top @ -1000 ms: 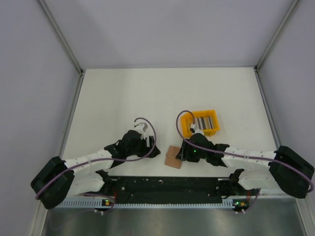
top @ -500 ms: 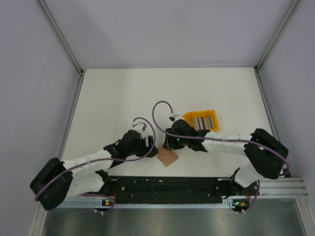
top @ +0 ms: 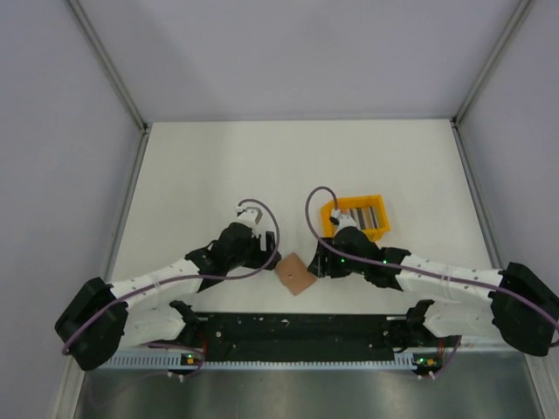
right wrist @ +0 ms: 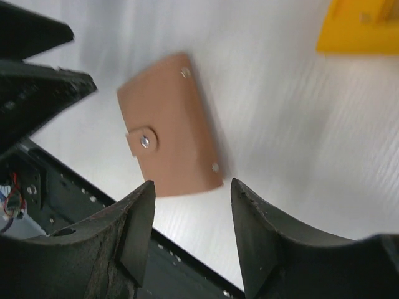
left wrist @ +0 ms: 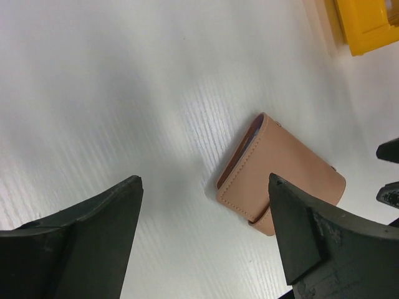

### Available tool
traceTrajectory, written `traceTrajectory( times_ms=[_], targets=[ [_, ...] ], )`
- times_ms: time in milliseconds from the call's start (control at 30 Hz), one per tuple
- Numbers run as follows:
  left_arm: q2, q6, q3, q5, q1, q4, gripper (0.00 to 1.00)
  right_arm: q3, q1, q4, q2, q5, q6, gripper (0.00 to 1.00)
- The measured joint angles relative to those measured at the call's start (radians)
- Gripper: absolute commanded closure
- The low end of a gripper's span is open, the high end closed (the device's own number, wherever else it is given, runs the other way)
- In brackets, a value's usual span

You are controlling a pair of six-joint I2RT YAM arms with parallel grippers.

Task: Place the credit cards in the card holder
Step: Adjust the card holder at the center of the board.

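The tan card holder (top: 294,273) lies shut and snapped flat on the white table, between my two grippers. My left gripper (top: 269,258) is just left of it, open and empty. In the left wrist view the card holder (left wrist: 280,177) lies ahead of the left gripper (left wrist: 204,180), by the right finger. My right gripper (top: 320,264) is just right of it, also open and empty. In the right wrist view the card holder (right wrist: 171,137) lies just beyond the right gripper (right wrist: 192,185). The credit cards (top: 362,215) stand on edge in a yellow tray (top: 333,220).
The yellow tray (right wrist: 361,28) sits behind my right gripper, a short way from the holder. The black base rail (top: 297,327) runs along the near table edge, close to the holder. Grey walls enclose the table on three sides.
The right arm swung left across the holder and has come back. The card holder has slid a little left and turned. The left gripper has opened slightly wider.
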Motion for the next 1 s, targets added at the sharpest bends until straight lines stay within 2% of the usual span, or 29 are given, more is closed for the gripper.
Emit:
traceTrajectory(
  times_ms=[200, 300, 600, 1000],
  targets=[
    [0.086, 0.056, 0.021, 0.064, 0.0, 0.047, 0.15, -0.233, 0.027, 0.09, -0.098, -0.098, 0.18, 0.48],
    [0.122, 0.072, 0.031, 0.108, 0.0, 0.06, 0.16, -0.253, 0.039, 0.142, -0.081, -0.13, 0.232, 0.47],
    [0.151, 0.082, 0.032, 0.202, 0.0, 0.069, 0.19, -0.191, 0.04, 0.289, 0.1, -0.188, 0.288, 0.47],
    [0.135, 0.032, -0.012, 0.222, 0.001, 0.099, 0.3, 0.064, 0.023, 0.178, 0.234, -0.06, 0.175, 0.48]
  ],
)
